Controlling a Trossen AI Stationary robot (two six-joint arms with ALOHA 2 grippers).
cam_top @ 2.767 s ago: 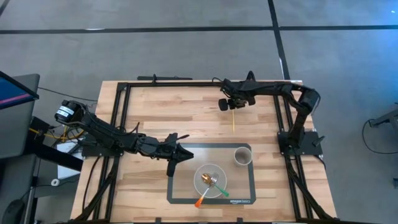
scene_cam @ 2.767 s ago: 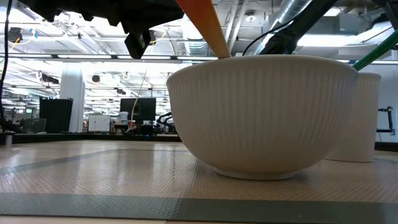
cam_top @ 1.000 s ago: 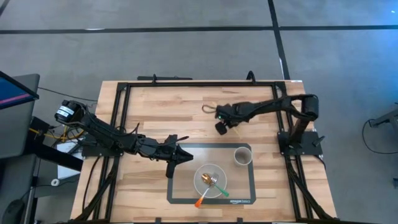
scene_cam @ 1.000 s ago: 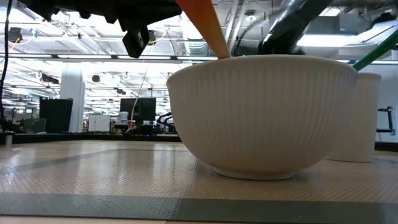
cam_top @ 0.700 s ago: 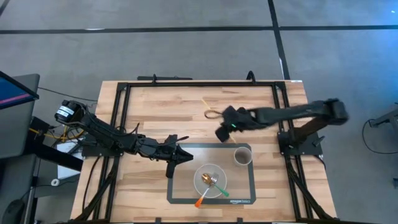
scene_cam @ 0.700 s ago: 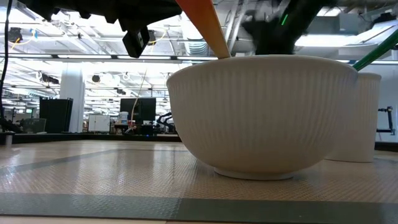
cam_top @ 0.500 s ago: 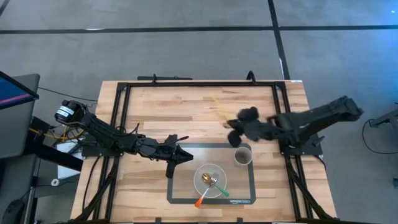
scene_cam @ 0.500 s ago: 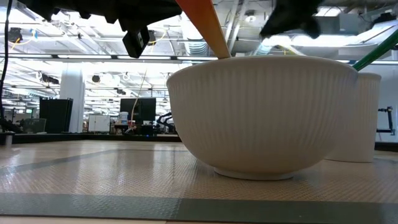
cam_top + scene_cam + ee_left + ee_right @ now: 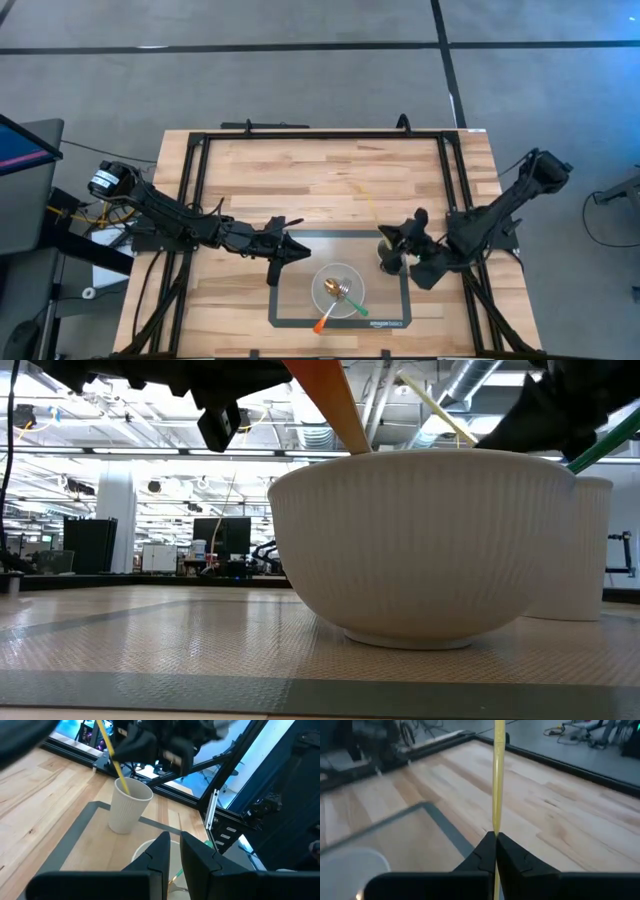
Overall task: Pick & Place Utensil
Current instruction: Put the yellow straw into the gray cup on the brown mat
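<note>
My right gripper [image 9: 392, 243] is shut on a thin yellow utensil [image 9: 498, 770] and hovers over the white paper cup [image 9: 127, 810] on the grey mat's [image 9: 290, 305] right part. The utensil slants, and its lower end sits at the cup's mouth [image 9: 128, 793]. In the low view the yellow shaft [image 9: 435, 405] shows above the white ribbed bowl [image 9: 430, 540]. That bowl [image 9: 338, 290] stands on the mat and holds an orange-handled [image 9: 330, 405] and a green-handled utensil [image 9: 605, 440], both leaning on its rim. My left gripper [image 9: 300, 245] waits shut, left of the bowl. My right gripper pinches the yellow utensil's thin shaft [image 9: 496, 827] between its two fingertips [image 9: 487, 845]. The shaft runs on straight ahead of the fingers. It is lifted clear of the table and tilted, with its lower end at the cup's mouth [image 9: 128, 793].
Black frame rails [image 9: 320, 135] border the wooden table [image 9: 270, 180]. The bowl and cup stand close together on the mat near the table's near edge. Bare wood lies on the far half of the table. My left arm [image 9: 190, 228] stretches across the left side.
My right gripper has swung quickly from the table's far middle toward the near right, carrying the yellow utensil lifted clear, and now hangs over the cup. The utensil has turned with it, its lower end coming to the cup's mouth. My left arm has kept still.
</note>
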